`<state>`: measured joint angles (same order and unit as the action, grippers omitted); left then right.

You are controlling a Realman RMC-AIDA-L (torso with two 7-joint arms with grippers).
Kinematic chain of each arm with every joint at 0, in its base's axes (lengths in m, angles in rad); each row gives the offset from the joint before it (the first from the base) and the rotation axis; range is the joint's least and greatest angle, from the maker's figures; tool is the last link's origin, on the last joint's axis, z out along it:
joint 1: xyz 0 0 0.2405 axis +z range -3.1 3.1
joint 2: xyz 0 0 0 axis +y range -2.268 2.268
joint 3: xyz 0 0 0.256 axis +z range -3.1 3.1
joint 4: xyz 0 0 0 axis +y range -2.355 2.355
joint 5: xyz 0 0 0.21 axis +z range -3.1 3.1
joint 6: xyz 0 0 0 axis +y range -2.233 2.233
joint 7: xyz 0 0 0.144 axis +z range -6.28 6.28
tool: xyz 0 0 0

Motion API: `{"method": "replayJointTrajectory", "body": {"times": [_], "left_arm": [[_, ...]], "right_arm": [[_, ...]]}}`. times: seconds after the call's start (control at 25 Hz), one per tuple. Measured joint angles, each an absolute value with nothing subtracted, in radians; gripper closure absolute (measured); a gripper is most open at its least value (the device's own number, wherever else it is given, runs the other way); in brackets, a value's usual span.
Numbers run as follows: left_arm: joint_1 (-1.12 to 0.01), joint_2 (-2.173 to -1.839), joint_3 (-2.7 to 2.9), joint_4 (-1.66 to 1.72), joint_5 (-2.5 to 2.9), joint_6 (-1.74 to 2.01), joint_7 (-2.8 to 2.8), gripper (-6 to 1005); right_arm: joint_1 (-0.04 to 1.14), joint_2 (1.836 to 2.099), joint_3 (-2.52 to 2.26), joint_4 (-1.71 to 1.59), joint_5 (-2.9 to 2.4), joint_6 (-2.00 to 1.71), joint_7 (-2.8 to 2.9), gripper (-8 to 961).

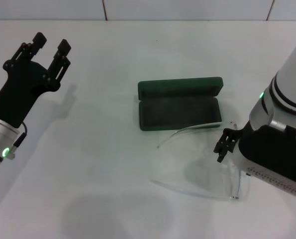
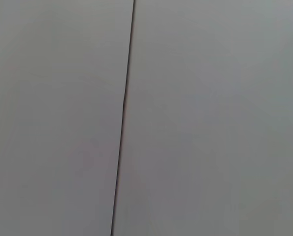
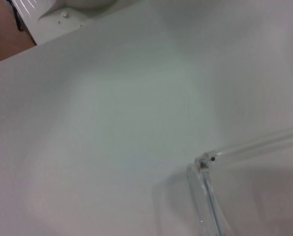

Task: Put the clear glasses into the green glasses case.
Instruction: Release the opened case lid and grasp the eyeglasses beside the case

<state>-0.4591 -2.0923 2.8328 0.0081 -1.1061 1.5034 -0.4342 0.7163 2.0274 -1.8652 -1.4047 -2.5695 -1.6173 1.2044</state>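
Note:
The green glasses case (image 1: 180, 88) lies open at mid-table, its lid folded back and its dark lining empty. The clear glasses (image 1: 235, 181) lie on the table just in front of the case and to its right, arms unfolded and pointing left; the farther arm's tip lies a little in front of the case's front edge. In the right wrist view the clear glasses (image 3: 205, 162) show one hinge and one arm. My right gripper (image 1: 226, 144) hangs low, right beside the lens end. My left gripper (image 1: 50, 44) is raised at the far left, open and holding nothing.
The white table (image 1: 103, 149) spreads around the case. A tiled wall (image 1: 187, 9) runs along the back edge. The left wrist view shows only a pale surface with one dark seam (image 2: 124, 118). Part of a white body (image 3: 62, 17) shows in the right wrist view.

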Motion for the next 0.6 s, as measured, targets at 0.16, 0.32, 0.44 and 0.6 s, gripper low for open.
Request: {"method": "replayJointTrajectory", "body": {"times": [0.16, 0.32, 0.44, 0.6], "left_arm": [[-0.458, -2.094, 2.833, 0.009, -1.104, 1.504, -0.434, 434], [-0.458, -2.094, 2.838, 0.009, -1.103, 1.505, -0.434, 435], [-0.458, -2.094, 2.839, 0.009, -1.103, 1.507, -0.434, 435], [-0.459, -2.094, 2.839, 0.009, -1.103, 1.509, -0.429, 436]], "right_arm": [[0.716, 2.028, -1.877, -1.404, -2.579, -1.603, 1.226, 452], [0.711, 2.028, -1.884, -1.400, -2.595, -1.577, 1.237, 477], [0.707, 2.028, -1.890, -1.394, -2.600, -1.566, 1.237, 525], [0.706, 2.028, -1.888, -1.392, -2.595, -1.565, 1.238, 671]]}}
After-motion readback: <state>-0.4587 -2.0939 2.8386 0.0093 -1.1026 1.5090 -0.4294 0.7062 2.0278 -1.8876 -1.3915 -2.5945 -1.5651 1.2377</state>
